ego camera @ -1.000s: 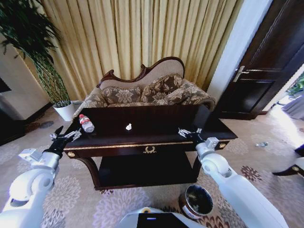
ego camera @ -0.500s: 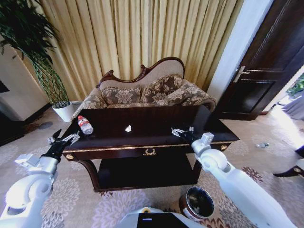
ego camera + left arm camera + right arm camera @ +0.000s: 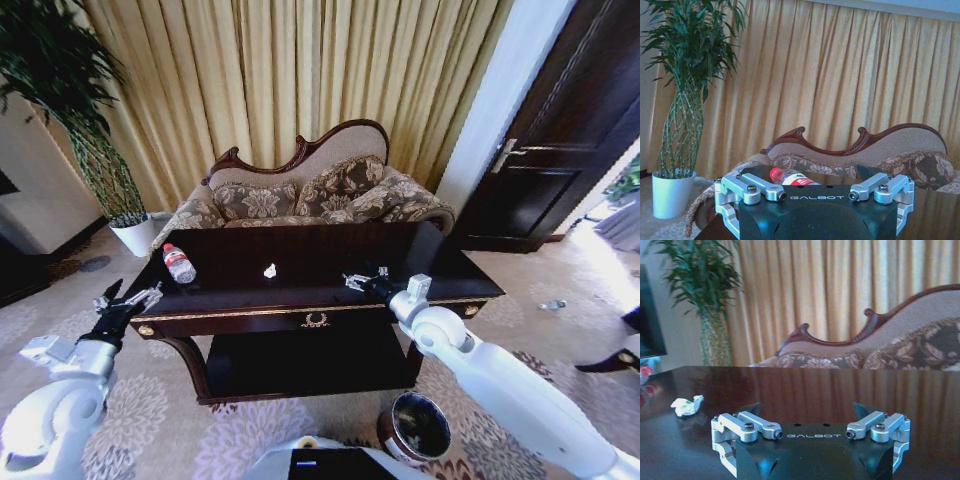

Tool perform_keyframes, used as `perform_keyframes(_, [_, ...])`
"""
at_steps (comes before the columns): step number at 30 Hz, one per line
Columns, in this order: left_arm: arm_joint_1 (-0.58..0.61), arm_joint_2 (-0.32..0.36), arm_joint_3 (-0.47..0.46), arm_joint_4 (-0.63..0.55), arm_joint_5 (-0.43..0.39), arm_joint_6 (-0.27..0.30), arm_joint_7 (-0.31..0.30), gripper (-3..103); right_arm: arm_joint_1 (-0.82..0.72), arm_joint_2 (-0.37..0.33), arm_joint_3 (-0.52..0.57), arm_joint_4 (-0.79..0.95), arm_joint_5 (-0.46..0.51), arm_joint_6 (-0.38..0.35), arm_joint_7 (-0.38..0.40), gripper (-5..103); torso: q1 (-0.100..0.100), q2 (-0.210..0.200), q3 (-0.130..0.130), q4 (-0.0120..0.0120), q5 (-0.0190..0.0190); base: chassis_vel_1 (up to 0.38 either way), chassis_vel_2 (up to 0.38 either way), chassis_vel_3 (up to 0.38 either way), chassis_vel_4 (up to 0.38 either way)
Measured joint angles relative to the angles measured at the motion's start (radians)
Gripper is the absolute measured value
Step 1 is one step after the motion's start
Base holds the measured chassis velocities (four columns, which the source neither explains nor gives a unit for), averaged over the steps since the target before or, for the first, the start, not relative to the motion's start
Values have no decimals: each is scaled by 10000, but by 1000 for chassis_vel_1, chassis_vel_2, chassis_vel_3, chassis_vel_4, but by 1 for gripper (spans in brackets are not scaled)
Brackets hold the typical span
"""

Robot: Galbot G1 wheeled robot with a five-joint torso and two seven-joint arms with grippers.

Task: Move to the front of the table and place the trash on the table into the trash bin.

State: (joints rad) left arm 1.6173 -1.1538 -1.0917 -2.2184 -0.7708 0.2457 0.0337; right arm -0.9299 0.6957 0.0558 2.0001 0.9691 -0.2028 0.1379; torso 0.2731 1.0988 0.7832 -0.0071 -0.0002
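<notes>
The dark wooden table (image 3: 320,252) stands in front of me. On its left end lies a clear bottle with a red label (image 3: 180,263), also in the left wrist view (image 3: 789,177). A white crumpled scrap (image 3: 270,270) rests near the middle of the tabletop and shows in the right wrist view (image 3: 687,405). My right gripper (image 3: 360,280) hovers open over the table's right half, a short way right of the scrap, its spread fingers pointing toward it (image 3: 807,411). Open as well, my left gripper (image 3: 128,297) hangs off the table's front left corner, aimed at the bottle (image 3: 812,176). The trash bin (image 3: 415,424) stands on the carpet at the lower right.
A floral sofa (image 3: 310,195) sits just behind the table against gold curtains. A tall plant in a white pot (image 3: 134,233) is at the back left. A dark door (image 3: 560,140) is on the right. Patterned carpet surrounds the table.
My right gripper has slid left over the tabletop toward the white scrap. My left gripper has dropped back and left, away from the table's corner. The trash lies where it was.
</notes>
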Motion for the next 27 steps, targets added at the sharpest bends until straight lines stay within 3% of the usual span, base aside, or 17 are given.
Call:
perform_keyframes(10, [-37,-138,-15,-26,62,-20,32,100,1706,-53,-929,-882,384,376,-733,100,0,0,1,0,2,0,0,0,0])
perform_keyframes(21, [42,-328,-379,51,64,-197,403,100,4755,-129,-3815,-2044,1169,664,-2873,100,0,0,1,1,1,0,0,0,0])
perform_keyframes(27, [15,-501,-380,72,89,-218,464,100,5861,151,-4943,-2296,1302,619,-2963,100,1,-1,2,0,1,0,0,0,0])
